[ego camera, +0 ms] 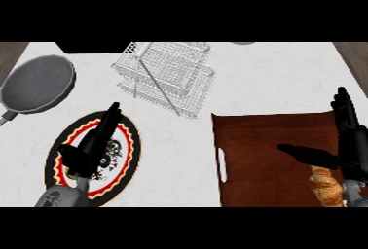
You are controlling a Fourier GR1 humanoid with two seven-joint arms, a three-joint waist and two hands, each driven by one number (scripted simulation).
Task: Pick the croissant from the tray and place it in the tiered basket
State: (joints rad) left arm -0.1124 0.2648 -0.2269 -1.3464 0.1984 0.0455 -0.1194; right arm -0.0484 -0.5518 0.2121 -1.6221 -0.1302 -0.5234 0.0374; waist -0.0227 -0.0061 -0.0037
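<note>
The white counter [287, 78] fills most of the head view, with a strip of wooden floor showing at each upper corner. On its right side lies the brown tray [266, 141], the largest thing on it, reaching the view's lower and right edges, with a pale slot handle cut in its left rim. Up the middle of the counter stands the white wire tiered basket [167, 78], its mesh shelves stacked and slanted, close to the tray's upper left corner. At the left is the round plate [128, 146] with a black rim, a red and yellow scalloped ring and a dark pattern at its centre. Above the plate, near the counter's left edge, sits a grey frying pan [39, 83], its handle pointing down and to the left. A dark shape cuts into the counter's top edge left of the basket; what it is cannot be told. The left hand [90, 148] hovers over the plate, fingers straight and pointing up the view, thumb out to the left, holding nothing. The right hand [348, 146] is over the tray's right part, fingers straight and upright, thumb spread wide to the left, also holding nothing. The croissant [327, 189] lies on the tray near its lower right, just below that thumb and beside the wrist.
</note>
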